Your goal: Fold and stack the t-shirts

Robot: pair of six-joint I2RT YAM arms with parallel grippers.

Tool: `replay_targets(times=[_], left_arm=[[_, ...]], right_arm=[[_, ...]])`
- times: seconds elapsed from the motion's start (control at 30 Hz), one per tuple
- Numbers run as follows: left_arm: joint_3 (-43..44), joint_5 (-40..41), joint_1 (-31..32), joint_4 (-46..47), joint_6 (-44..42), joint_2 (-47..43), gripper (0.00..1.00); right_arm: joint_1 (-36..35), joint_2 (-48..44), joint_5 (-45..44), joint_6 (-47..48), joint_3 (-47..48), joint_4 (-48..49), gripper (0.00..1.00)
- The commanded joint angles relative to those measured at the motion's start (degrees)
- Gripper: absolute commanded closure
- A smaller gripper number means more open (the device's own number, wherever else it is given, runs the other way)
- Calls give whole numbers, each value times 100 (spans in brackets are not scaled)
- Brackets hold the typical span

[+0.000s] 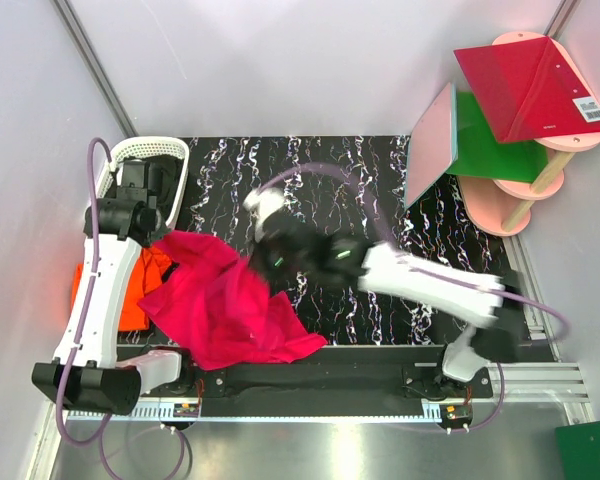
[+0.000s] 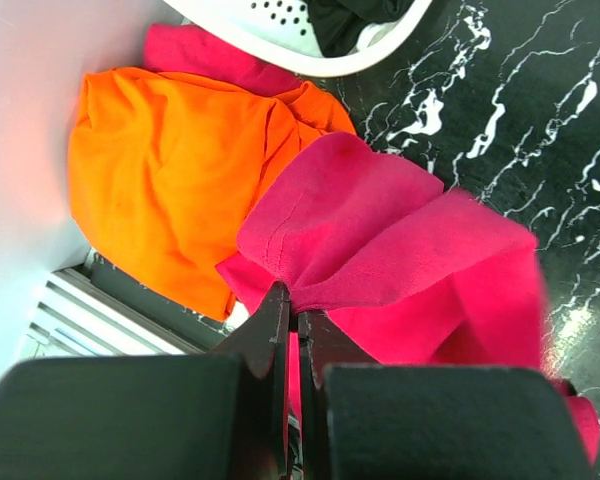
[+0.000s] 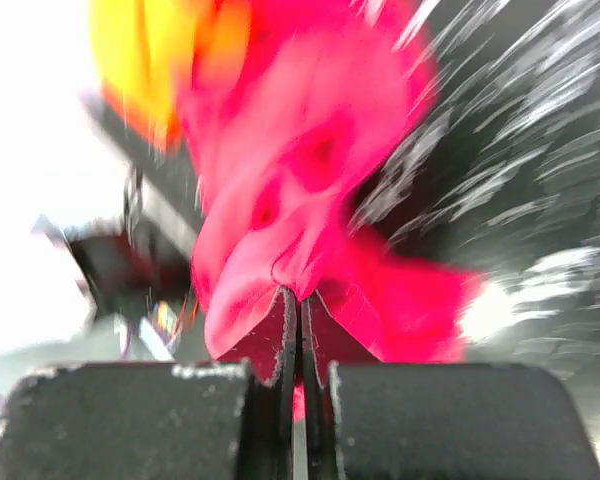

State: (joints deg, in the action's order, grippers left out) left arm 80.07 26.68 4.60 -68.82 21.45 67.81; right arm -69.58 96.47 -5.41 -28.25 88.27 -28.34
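The pink t-shirt (image 1: pixel 225 310) lies in a messy heap on the black table (image 1: pixel 380 160) with white streaks. Seen from above, it sits at the 7 o'clock part of the table, close to the near edge. Part of it is lifted up, between the two arms.

The left gripper (image 2: pixel 292 305) is at the 10 o'clock corner of the heap. Its fingers (image 2: pixel 270 340) are squeezed tight together, with a bunched fold of the pink cloth pinched between the tips.

The right gripper (image 3: pixel 298 300) is at the 2 o'clock side of the heap. Its wrist picture is very blurry. You can still see its two fingers pressed together, with a bit of pink cloth caught at the tips.

The orange t-shirt (image 1: pixel 135 305) is crumpled too. It lies at 9 o'clock from the pink one, at the left edge of the table by the wall, and the two shirts touch. The pink cloth lies partly over it.

A white basket (image 1: pixel 150 146) with holes sits at the table's 11 o'clock corner, with something dark inside. At 2 o'clock, on the table, a red panel (image 1: pixel 530 85) and a green panel (image 1: pixel 490 145) rest on a pink stand (image 1: pixel 520 205).
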Motion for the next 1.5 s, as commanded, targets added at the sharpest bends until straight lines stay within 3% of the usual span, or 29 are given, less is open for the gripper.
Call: replay_targets(times=[0.0,0.13,0.4,0.57,0.77,1.0,1.1,1.2,1.4,1.47], left_arm=[[254,-198,-29,220,166,-181,100],[518,-242,-29,211,306,-320,100],[676,-207,-12,-34,807,-1164,100],[746,-391,50,-114,878,-2192,100],[2010,-689,287,-308,483,-2597,100],[3793,-892,313,-255,298,-2405,100],[4042,-840,313,-185,281,-2238,100],[3589,-743,313,43,263,-2027,100],[1927,-1181,313,1089,219,-1308,100],[1758,-1314,313,1282,254,-973,100]], right_arm=[[576,-1348,-2198,732,998,-1014,100],[639,-1875,-3840,1557,1482,-1463,100],[648,-2878,-5136,1191,1614,-2464,100],[648,-3546,-4593,1137,1799,-3221,100],[648,-3661,-3784,1409,2580,-3871,100],[648,-3363,-3300,2183,3591,-4198,100],[648,-3450,-3509,2569,3470,-3900,100],[639,-3775,-4131,3210,2558,-2961,100],[656,-4347,-5188,5527,-26,821,100],[900,-4251,-5120,5742,-581,1320,100]])
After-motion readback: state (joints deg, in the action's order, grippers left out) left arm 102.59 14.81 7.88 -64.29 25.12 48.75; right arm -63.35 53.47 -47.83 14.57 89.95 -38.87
